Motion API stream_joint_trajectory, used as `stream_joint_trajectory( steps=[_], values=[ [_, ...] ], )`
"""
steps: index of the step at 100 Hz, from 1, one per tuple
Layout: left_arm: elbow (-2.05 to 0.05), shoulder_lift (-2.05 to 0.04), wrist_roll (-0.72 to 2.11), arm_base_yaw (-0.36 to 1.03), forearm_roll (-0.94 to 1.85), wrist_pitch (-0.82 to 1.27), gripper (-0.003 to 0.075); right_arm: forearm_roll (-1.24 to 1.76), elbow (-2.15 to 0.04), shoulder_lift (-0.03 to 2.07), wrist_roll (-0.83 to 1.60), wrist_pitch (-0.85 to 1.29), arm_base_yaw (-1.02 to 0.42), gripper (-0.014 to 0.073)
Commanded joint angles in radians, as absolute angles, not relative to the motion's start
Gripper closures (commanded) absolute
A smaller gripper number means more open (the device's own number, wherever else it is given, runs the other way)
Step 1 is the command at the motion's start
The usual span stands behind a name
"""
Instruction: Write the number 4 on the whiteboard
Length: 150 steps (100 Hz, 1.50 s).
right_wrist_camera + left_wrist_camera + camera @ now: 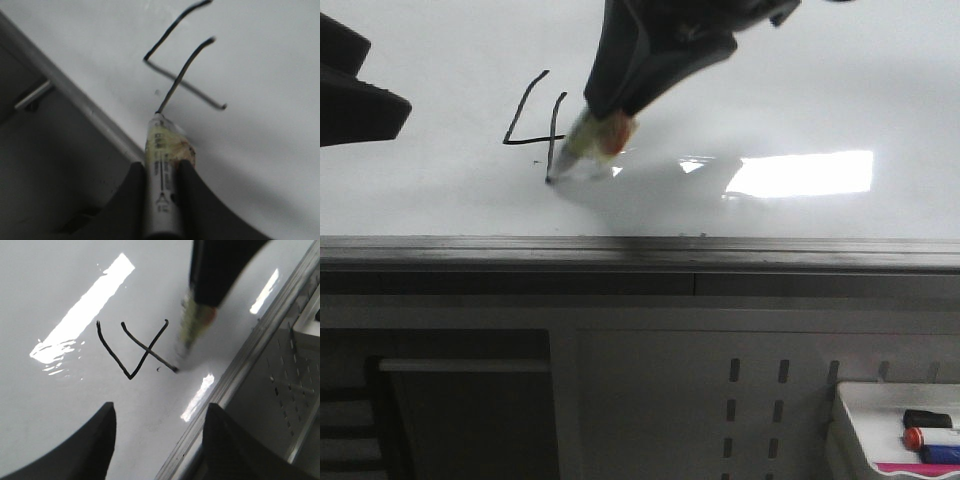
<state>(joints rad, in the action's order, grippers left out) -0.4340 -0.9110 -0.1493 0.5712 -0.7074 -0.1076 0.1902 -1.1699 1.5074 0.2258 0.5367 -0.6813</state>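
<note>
A thin black number 4 (pixel 533 118) stands on the glossy whiteboard (pixel 800 90), with a slanted left stroke, a bar and a long stem. My right gripper (pixel 620 95) is shut on a white marker (pixel 578 142), its tip touching the board at the stem's lower end. In the right wrist view the marker (pixel 161 175) sits between the jaws (pixel 161 167) and the 4 (pixel 182 75) lies just beyond its tip. My left gripper (pixel 159 412) is open and empty over the board, near its edge; the 4 (pixel 137 350) shows in its view.
The board's grey metal edge (pixel 640 252) runs across the front. A bright glare (pixel 805 172) lies right of the marker. A white tray (pixel 850 420) with spare markers (pixel 932 438) sits at the lower right. A tiny black speck (pixel 534 161) lies under the bar.
</note>
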Motion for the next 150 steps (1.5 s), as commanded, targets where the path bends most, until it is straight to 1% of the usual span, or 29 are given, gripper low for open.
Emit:
stream_joint_trajectory(
  steps=[1, 14, 25, 41, 55, 67, 72, 76, 81, 97, 98, 102, 105, 106, 107, 109, 111, 113, 114, 116, 117, 118, 119, 121, 124, 128, 132, 142, 150],
  values=[
    [-0.461, -0.912, -0.162, 0.574, -0.697, -0.216, 0.037, 0.179, -1.167, 1.471, 0.238, 0.526, -0.705, 0.0658],
    [-0.461, -0.975, -0.162, 0.574, -0.743, -0.294, 0.037, 0.179, -1.174, 1.444, 0.238, 0.524, -0.745, 0.0658],
    [-0.461, -1.053, -0.162, 0.574, -0.816, -0.329, 0.037, 0.179, -1.205, 1.421, 0.238, 0.58, -0.777, 0.0658],
    [-0.461, -1.144, -0.162, 0.574, -0.817, -0.382, 0.037, 0.18, -1.26, 1.414, 0.238, 0.662, -0.807, 0.0658],
    [-0.463, -1.183, -0.162, 0.574, -0.809, -0.452, 0.037, 0.181, -1.276, 1.414, 0.238, 0.677, -0.845, 0.0658],
    [-0.463, -1.188, -0.162, 0.574, -0.788, -0.457, 0.038, 0.186, -1.278, 1.414, 0.238, 0.7, -0.861, 0.0658],
    [-0.463, -1.188, -0.162, 0.574, -0.788, -0.457, 0.0395, 0.189, -1.278, 1.414, 0.238, 0.706, -0.861, 0.0658],
    [-0.463, -1.188, -0.162, 0.574, -0.788, -0.459, 0.0421, 0.189, -1.278, 1.414, 0.238, 0.707, -0.861, 0.0658],
    [-0.463, -1.188, -0.162, 0.574, -0.788, -0.459, 0.0472, 0.189, -1.278, 1.414, 0.238, 0.714, -0.861, 0.0658],
    [-0.463, -1.188, -0.162, 0.574, -0.788, -0.463, 0.073, 0.189, -1.278, 1.418, 0.238, 0.723, -0.861, 0.0653],
    [-0.463, -1.188, -0.162, 0.574, -0.788, -0.463, 0.0741, 0.189, -1.278, 1.418, 0.238, 0.723, -0.861, 0.0648],
    [-0.463, -1.188, -0.162, 0.574, -0.788, -0.465, 0.0741, 0.189, -1.278, 1.418, 0.238, 0.723, -0.861, 0.0613],
    [-0.463, -1.188, -0.162, 0.574, -0.788, -0.467, 0.0741, 0.189, -1.278, 1.418, 0.238, 0.723, -0.861, 0.055],
    [-0.463, -1.188, -0.162, 0.574, -0.788, -0.467, 0.0741, 0.189, -1.278, 1.418, 0.238, 0.721, -0.861, 0.0517],
    [-0.463, -1.188, -0.162, 0.574, -0.788, -0.467, 0.0741, 0.189, -1.278, 1.418, 0.238, 0.721, -0.861, 0.0517],
    [-0.463, -1.188, -0.162, 0.574, -0.788, -0.467, 0.0741, 0.187, -1.278, 1.418, 0.238, 0.719, -0.861, 0.0459],
    [-0.463, -1.188, -0.162, 0.574, -0.785, -0.467, 0.0741, 0.182, -1.278, 1.418, 0.238, 0.714, -0.861, 0.037],
    [-0.463, -1.188, -0.164, 0.574, -0.775, -0.467, 0.0741, 0.179, -1.278, 1.418, 0.238, 0.711, -0.861, 0.0323],
    [-0.463, -1.188, -0.169, 0.574, -0.765, -0.467, 0.0741, 0.177, -1.278, 1.418, 0.238, 0.709, -0.861, 0.0276],
    [-0.463, -1.188, -0.174, 0.574, -0.751, -0.463, 0.0741, 0.167, -1.278, 1.418, 0.238, 0.701, -0.861, 0.023],
    [-0.463, -1.188, -0.177, 0.574, -0.732, -0.461, 0.0741, 0.162, -1.278, 1.418, 0.238, 0.697, -0.861, 0.0186],
    [-0.463, -1.188, -0.177, 0.574, -0.719, -0.456, 0.0741, 0.159, -1.278, 1.416, 0.238, 0.695, -0.861, 0.0165],
    [-0.463, -1.188, -0.177, 0.574, -0.692, -0.453, 0.0741, 0.151, -1.278, 1.416, 0.238, 0.693, -0.86, 0.0125],
    [-0.463, -1.188, -0.177, 0.574, -0.645, -0.444, 0.0741, 0.144, -1.278, 1.416, 0.238, 0.685, -0.86, 0.0076],
    [-0.463, -1.188, -0.177, 0.574, -0.573, -0.428, 0.0741, 0.142, -1.278, 1.411, 0.238, 0.674, -0.853, 0.0032],
    [-0.463, -1.188, -0.177, 0.574, -0.45, -0.405, 0.0741, 0.137, -1.278, 1.406, 0.238, 0.667, -0.846, 0.0009],
    [-0.463, -1.188, -0.177, 0.57, -0.341, -0.395, 0.0741, 0.136, -1.278, 1.401, 0.238, 0.663, -0.84, 0.0013],
    [-0.464, -1.194, -0.177, 0.539, -0.087, -0.39, 0.0741, 0.134, -1.278, 1.386, 0.238, 0.661, -0.823, 0.0049],
    [-0.483, -1.203, -0.177, 0.511, 0.037, -0.335, 0.0741, 0.134, -1.278, 1.38, 0.238, 0.663, -0.812, 0.0077]
  ],
)
